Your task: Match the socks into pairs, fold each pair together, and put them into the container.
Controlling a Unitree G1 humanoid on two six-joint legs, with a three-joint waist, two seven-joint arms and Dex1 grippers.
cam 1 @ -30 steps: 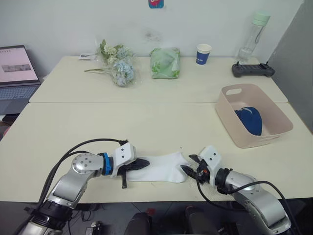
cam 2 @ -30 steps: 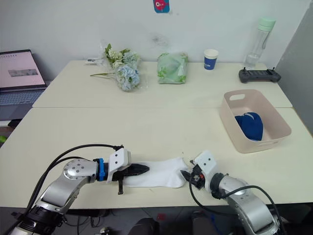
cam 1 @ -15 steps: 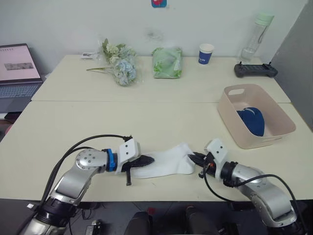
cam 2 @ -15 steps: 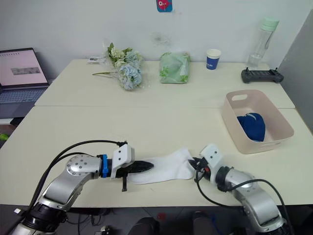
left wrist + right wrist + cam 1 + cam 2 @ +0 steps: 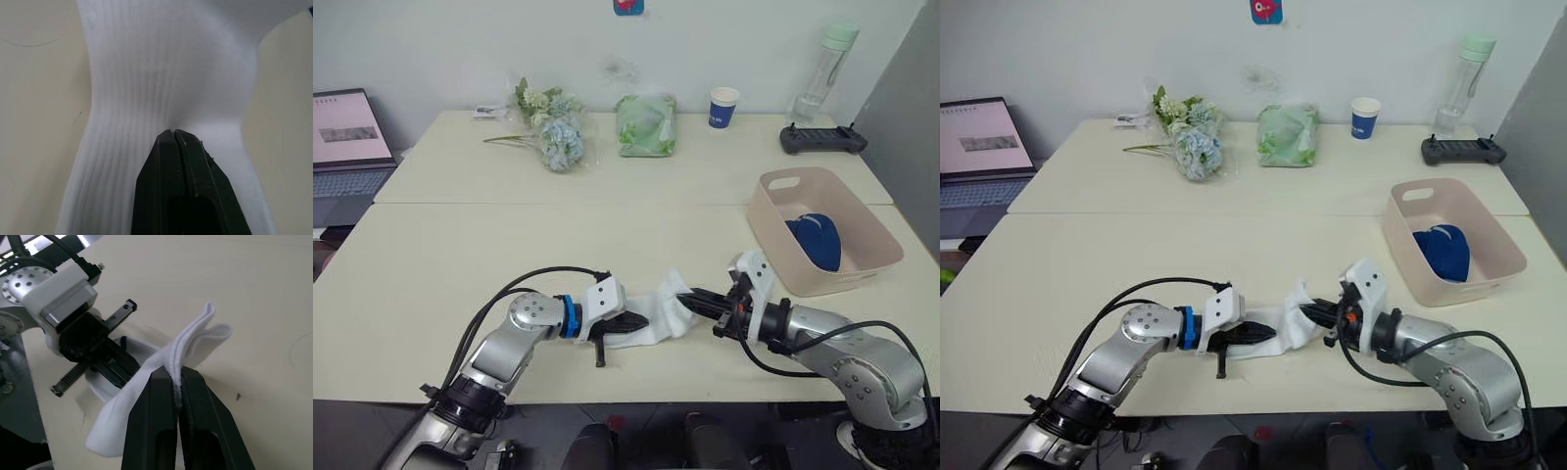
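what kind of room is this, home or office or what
Probably an office or lab workspace, not a home: plain pale tables pushed together against a bare wall, an open laptop at the side, and a handheld controller beside a water bottle.

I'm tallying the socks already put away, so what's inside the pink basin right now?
In the pink basin lies a dark blue bundle, apparently folded socks. Whether anything sits beneath it cannot be seen; the bundle covers that spot.

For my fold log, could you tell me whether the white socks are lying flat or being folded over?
Partly folded: the right gripper lifts one end of the white socks over the middle, while the left gripper pins the other end to the table.
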